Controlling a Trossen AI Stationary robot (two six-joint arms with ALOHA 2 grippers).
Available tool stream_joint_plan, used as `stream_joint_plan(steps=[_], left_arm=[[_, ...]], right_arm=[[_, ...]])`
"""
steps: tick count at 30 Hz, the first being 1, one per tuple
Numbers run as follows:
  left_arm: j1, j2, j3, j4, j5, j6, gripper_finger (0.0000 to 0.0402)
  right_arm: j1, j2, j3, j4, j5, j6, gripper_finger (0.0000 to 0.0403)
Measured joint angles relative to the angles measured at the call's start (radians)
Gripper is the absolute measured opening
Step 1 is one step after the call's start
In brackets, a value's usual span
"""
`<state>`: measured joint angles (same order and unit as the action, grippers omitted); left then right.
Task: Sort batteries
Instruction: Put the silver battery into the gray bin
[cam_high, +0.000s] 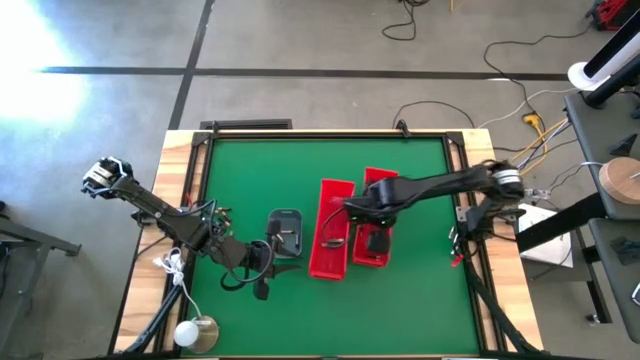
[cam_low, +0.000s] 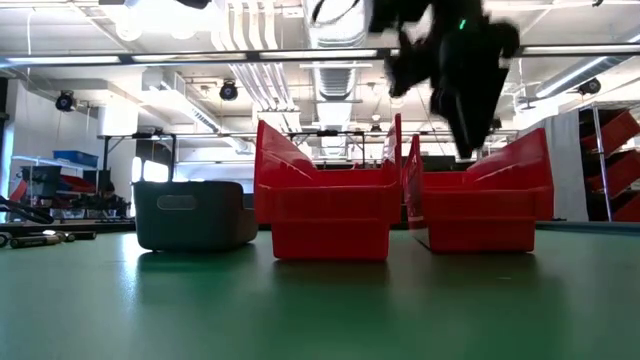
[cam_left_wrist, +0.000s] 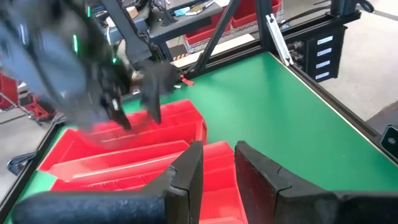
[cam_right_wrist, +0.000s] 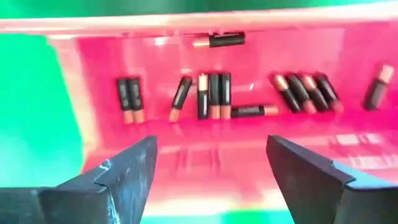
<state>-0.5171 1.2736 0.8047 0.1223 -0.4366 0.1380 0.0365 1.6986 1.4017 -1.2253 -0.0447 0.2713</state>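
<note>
The right gripper (cam_right_wrist: 208, 171), its two dark fingers (cam_right_wrist: 127, 171) spread wide and empty, hangs above a long red plastic bin (cam_right_wrist: 74, 81). On the bin's floor lie small dark cylindrical batteries with copper-coloured ends (cam_right_wrist: 211, 96), mostly in a loose row, one apart near the bin's far wall.

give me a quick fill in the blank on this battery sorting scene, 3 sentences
1. The right gripper hangs over a red bin with its fingers ____.
2. The batteries in that bin lie on its ____.
3. In the high view, the small grey tray sits on the ____ side of the two red bins.

Missing words: open; floor; left
</note>
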Motion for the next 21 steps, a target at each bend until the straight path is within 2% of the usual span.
stream_joint_plan(steps=[6, 12, 16, 21], left_arm=[[0.000, 0.000, 0.000, -0.007, -0.002, 0.000, 0.0073], [0.000, 0.000, 0.000, -0.006, -0.001, 0.001, 0.0073], [0.000, 0.000, 0.000, 0.002, -0.001, 0.001, 0.0073], [0.000, 0.000, 0.000, 0.021, -0.001, 0.002, 0.0073]], right_arm=[[0.036, -0.223, -0.056, -0.076, 0.093, 0.232, 0.0306], [0.135, -0.431, -0.193, -0.067, 0.151, 0.514, 0.0318], [0.274, -0.477, -0.296, 0.008, 0.112, 0.601, 0.0309], [0.428, -0.438, -0.397, 0.010, 0.025, 0.689, 0.0298]])
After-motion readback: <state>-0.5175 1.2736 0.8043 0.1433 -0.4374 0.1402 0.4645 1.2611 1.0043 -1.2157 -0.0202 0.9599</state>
